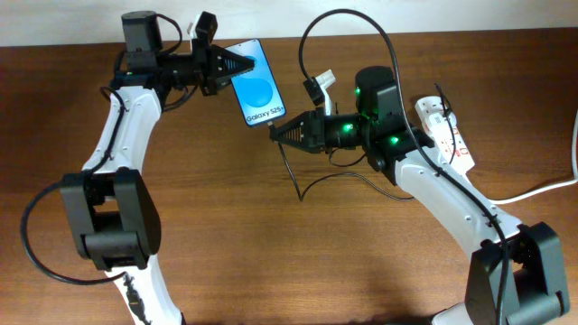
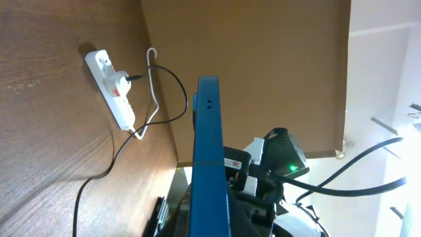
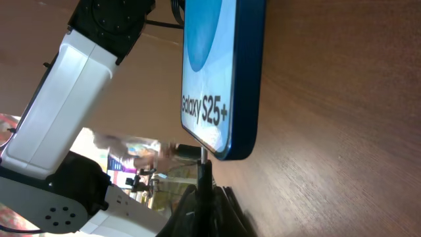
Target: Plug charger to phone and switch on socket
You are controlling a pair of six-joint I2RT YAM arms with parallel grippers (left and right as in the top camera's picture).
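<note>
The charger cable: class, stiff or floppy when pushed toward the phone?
Probably floppy: the charger cable curls in loose loops over the table. Likely light, being thin. Only its plug tip, held in the right fingers, looks rigid enough to push.

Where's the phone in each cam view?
Overhead: phone upper centre, blue screen facing the camera, tilted.
Left wrist: phone centre, edge-on, a vertical blue bar.
Right wrist: phone top centre, "Galaxy S25+" text showing.
Shared landmark: the brown wooden table.
</note>
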